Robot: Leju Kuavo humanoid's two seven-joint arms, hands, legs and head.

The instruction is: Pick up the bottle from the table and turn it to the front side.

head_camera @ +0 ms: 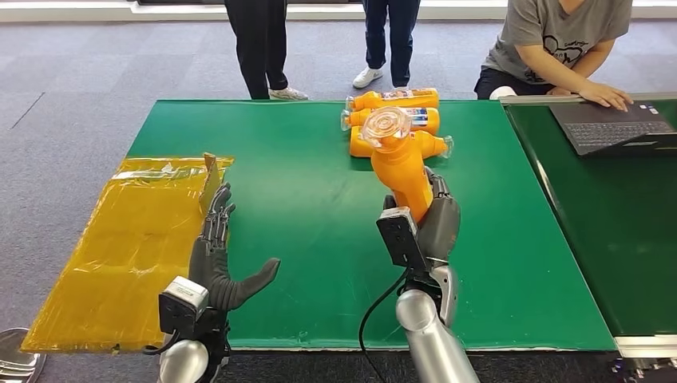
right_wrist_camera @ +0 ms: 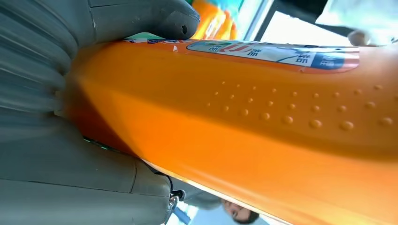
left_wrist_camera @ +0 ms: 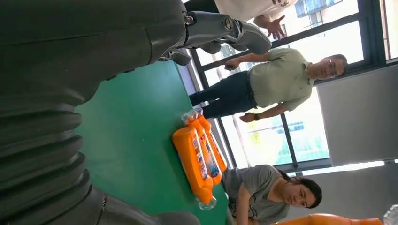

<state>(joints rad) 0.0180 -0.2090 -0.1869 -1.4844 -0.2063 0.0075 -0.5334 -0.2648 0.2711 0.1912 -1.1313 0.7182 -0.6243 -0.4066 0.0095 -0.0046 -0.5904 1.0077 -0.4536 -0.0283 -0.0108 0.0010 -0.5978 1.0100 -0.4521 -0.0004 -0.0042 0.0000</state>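
At nine o'clock on the green worktop (head_camera: 303, 207) lies a yellow plastic sheet (head_camera: 128, 247). Just beside it, the left hand (head_camera: 219, 267) waits with its fingers spread wide and nothing in them, out of the way. Near the middle, the right hand (head_camera: 427, 227) wraps its fingers around the orange bottle (head_camera: 399, 171), lifted and tilted so it can turn. At twelve o'clock three more bottles (head_camera: 395, 120) lie flat, waiting.

light: bright, even daylight | glare: windows (left_wrist_camera: 300, 89) blown out | blur: bottle (right_wrist_camera: 244, 122) soft, close-up
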